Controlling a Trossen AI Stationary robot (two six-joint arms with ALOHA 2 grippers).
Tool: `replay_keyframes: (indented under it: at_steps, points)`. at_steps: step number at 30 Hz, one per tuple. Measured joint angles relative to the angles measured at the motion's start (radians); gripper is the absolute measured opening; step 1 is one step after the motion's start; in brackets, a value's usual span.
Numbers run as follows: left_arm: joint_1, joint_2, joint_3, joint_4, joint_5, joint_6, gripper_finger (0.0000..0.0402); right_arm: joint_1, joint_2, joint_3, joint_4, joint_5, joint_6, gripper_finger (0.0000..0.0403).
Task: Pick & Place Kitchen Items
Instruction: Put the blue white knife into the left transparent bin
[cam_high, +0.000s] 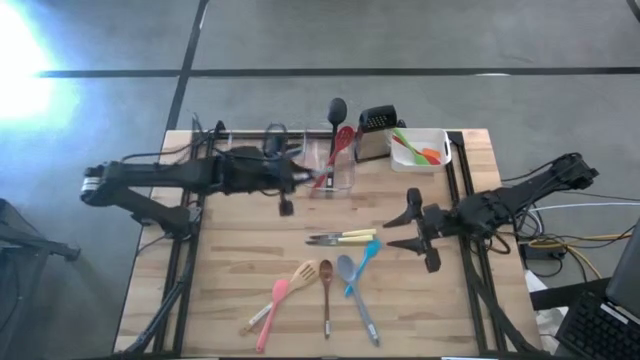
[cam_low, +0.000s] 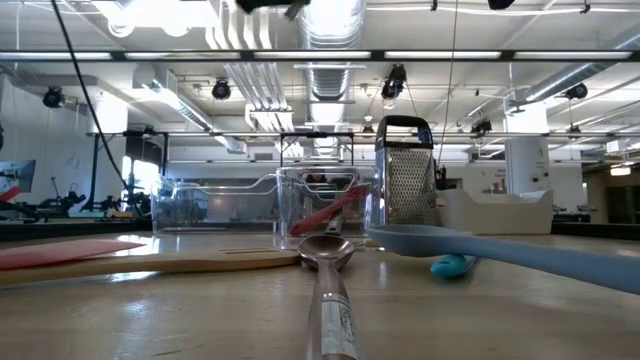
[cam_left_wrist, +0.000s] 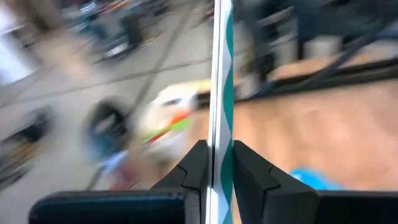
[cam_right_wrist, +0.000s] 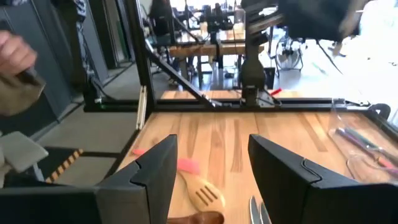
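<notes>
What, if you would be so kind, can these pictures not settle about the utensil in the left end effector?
- Left wrist view: motion blur; the left end effector pinches a thin teal-and-white handle, cut off by the top edge, so its head is unseen.
- High view: that utensil is only a pale blur over the clear tub.
- Low view: neither end effector shows.

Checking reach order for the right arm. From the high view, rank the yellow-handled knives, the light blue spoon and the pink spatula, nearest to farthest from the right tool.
1. Yellow-handled knives, just beside the right tool, toward table centre.
2. Light blue spoon, toward the front edge.
3. Pink spatula, far front, toward the left arm's side.
</notes>
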Motion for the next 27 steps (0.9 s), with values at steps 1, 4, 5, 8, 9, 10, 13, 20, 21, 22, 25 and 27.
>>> replay_keyframes:
  at_steps: [1,4,5,8,9,10,13,20,21,22,25,27]
  points:
    - [0.011,-0.022,-0.001,-0.046,-0.051,0.003,0.0049,0.0,0.004,-0.002,0.006,0.0,0.0,0.0186]
    - [0.053,-0.077,-0.002,-0.166,-0.184,0.004,0.0049,0.0,0.014,-0.011,0.007,0.0,0.0,0.018]
    - [0.071,-0.092,-0.003,-0.202,-0.219,0.004,0.0049,0.0,0.019,-0.01,0.012,0.0,0.0,0.0178]
    - [0.141,-0.123,0.027,-0.333,-0.254,-0.023,0.0049,0.0,0.024,-0.01,0.013,0.0,0.0,0.0173]
    - [0.167,-0.128,0.043,-0.377,-0.255,-0.039,0.0049,0.0,0.025,-0.008,0.015,0.001,0.0,0.0171]
    - [0.191,-0.13,0.058,-0.416,-0.255,-0.052,0.0049,0.0,0.025,-0.008,0.016,0.0,0.0,0.0169]
    - [0.264,-0.125,0.107,-0.524,-0.253,-0.069,0.0049,0.0,0.026,-0.008,0.016,0.001,0.0,0.0165]
    - [0.427,-0.018,0.266,-0.826,-0.24,-0.092,0.0049,0.0,0.025,-0.008,0.018,0.001,0.0,0.0157]
    - [0.448,0.007,0.289,-0.87,-0.24,-0.087,0.0049,0.0,0.025,-0.008,0.018,0.002,0.0,0.0156]
    - [0.467,0.034,0.312,-0.909,-0.24,-0.079,0.0049,0.0,0.025,-0.008,0.018,0.002,0.0,0.0155]
    - [0.508,0.118,0.368,-1.015,-0.243,-0.035,0.0049,0.0,0.025,-0.008,0.018,0.004,0.0,0.0155]
    - [0.525,0.166,0.384,-1.078,-0.243,-0.001,0.0049,0.0,0.026,-0.008,0.018,0.004,0.002,0.0157]
